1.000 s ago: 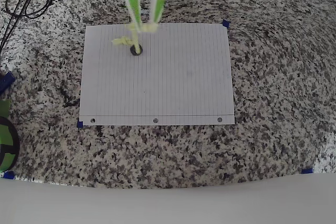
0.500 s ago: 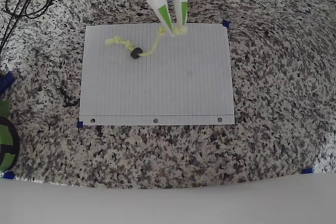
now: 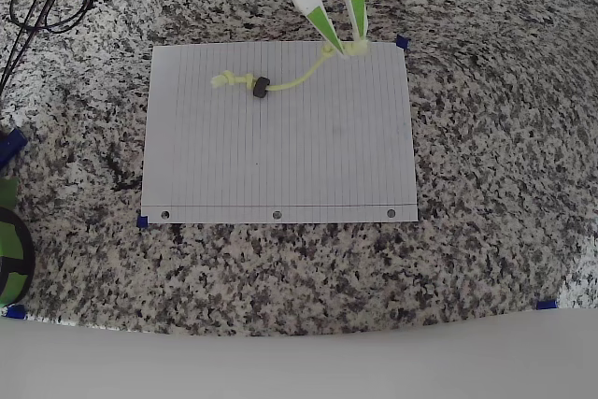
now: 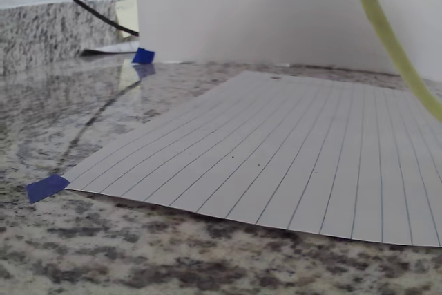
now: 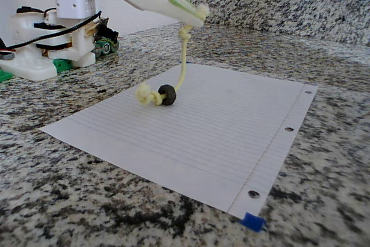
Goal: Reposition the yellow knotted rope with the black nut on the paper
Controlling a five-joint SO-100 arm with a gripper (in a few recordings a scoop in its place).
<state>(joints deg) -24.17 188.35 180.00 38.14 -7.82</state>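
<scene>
Overhead, the paper [image 3: 280,137] carries the yellow knotted rope [image 3: 301,78] near its twelve o'clock edge, trailing toward eight o'clock from the gripper [image 3: 344,46], whose jaws pinch one knotted end aloft; the black nut [image 3: 261,88] rests against the far knot.

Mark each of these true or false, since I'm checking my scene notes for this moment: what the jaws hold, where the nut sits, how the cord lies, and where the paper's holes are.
1. The gripper is shut on one knotted end of the yellow knotted rope. True.
2. The black nut hangs in the air, clear of the paper. False: it rests on the paper, as the fixed view shows.
3. The rope's other knot lies on the paper beside the nut. True.
4. The paper's punched holes run along the edge nearest the arm's base. False: in the overhead view they line the far, lower edge.
5. The whole rope lies flat. False: the held end is lifted.
</scene>
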